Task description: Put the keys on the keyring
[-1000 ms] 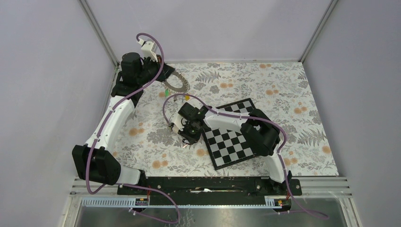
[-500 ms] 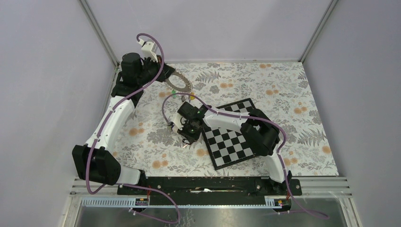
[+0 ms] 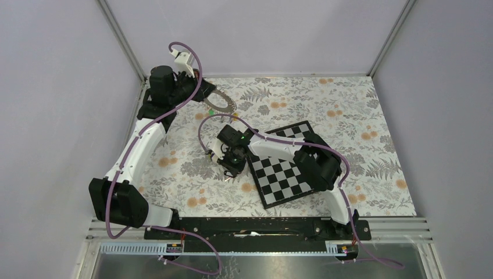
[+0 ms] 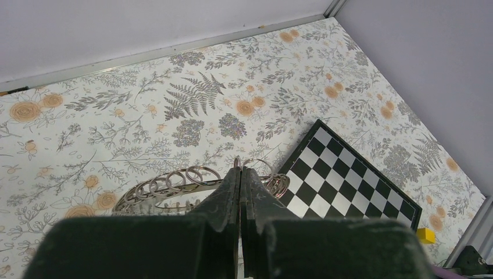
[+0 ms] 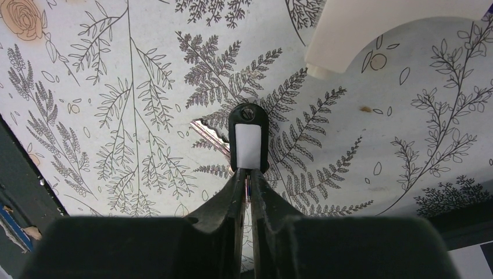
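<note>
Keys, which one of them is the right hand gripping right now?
The black-headed key with the white label, pinched between the right hand's fingers. The green-headed key is away by the keyring, not in that hand.

Left tool, right tool clamped

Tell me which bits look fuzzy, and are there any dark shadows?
Left wrist view: the left gripper near the lens is fuzzy, the keyring and chessboard sharp. Right wrist view: the right gripper is soft too, the black key crisp. Top external view: soft, even light, no dark shadows.
</note>
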Tool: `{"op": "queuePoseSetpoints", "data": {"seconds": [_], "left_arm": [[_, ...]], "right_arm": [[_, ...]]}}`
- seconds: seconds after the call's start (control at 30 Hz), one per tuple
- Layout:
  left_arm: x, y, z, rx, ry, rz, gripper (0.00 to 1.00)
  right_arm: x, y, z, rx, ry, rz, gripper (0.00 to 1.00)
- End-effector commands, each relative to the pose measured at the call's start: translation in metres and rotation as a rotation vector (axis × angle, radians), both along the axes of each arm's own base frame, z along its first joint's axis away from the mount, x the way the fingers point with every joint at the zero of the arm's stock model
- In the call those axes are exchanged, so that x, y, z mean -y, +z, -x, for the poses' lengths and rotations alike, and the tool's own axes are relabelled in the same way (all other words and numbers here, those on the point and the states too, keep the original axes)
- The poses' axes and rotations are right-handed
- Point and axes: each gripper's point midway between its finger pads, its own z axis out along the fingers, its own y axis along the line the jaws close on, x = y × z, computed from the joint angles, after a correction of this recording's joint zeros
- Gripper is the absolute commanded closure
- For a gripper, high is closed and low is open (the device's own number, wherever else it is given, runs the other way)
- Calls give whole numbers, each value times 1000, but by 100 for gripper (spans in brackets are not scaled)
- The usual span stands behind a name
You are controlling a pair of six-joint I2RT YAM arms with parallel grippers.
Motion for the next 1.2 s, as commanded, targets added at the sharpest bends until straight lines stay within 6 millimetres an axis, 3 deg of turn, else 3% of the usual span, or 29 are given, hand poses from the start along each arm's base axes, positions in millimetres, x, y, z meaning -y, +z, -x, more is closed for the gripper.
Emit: {"op": "queuePoseSetpoints", "data": {"seconds": [0.0, 0.23, 0.43, 0.63, 0.77, 0.97, 1.17], "left_arm": [[1, 44, 6, 148, -16, 38, 100], [1, 43, 5, 145, -19, 39, 100], [5, 45, 8, 163, -59, 28, 100], [15, 48, 18, 259, -186, -51, 100], [12, 44, 13, 290, -188, -108, 100], [2, 53, -5, 335, -122, -171, 100], [10, 57, -13, 329, -142, -125, 100]], "right_arm": [[-5, 5, -3, 16, 4, 1, 87], [-3, 8, -4, 29, 4, 2, 93], [-4, 27, -9, 64, -2, -24, 100], [1, 78, -19, 48, -66, -153, 100], [12, 115, -33, -1, -159, -276, 100], [45, 157, -51, -46, -304, -429, 100], [84, 200, -77, 4, -497, -573, 100]]}}
